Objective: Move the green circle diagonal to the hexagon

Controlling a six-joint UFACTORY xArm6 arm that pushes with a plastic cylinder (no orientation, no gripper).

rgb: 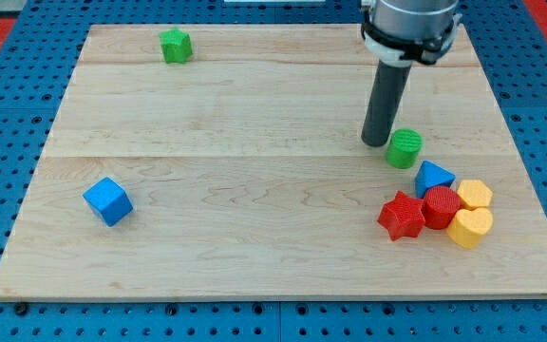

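Tip: my tip (375, 142), the lower end of the dark rod, rests on the pale wooden worktop (254, 190) just to the view's left of the green round block (405, 148), close to touching it.
Claw: none fitted; the arm ends in the plain rod and holds nothing.
Task block: the green round block sits at the view's right, just above a tight cluster.
Cluster: blue triangular block (433, 177), red round block (441, 206), red star block (402, 216), two yellow blocks (474, 195) and (470, 228), most of them touching.
Elsewhere: green star-like block (175, 45) at the view's top left; blue cube (108, 200) at lower left.
Risk: a push from this side likely drives the round block into the blue triangle, shunting the hexagon and scattering the cluster.
Second risk: an off-centre contact may let the round block roll round the rod and slip away.
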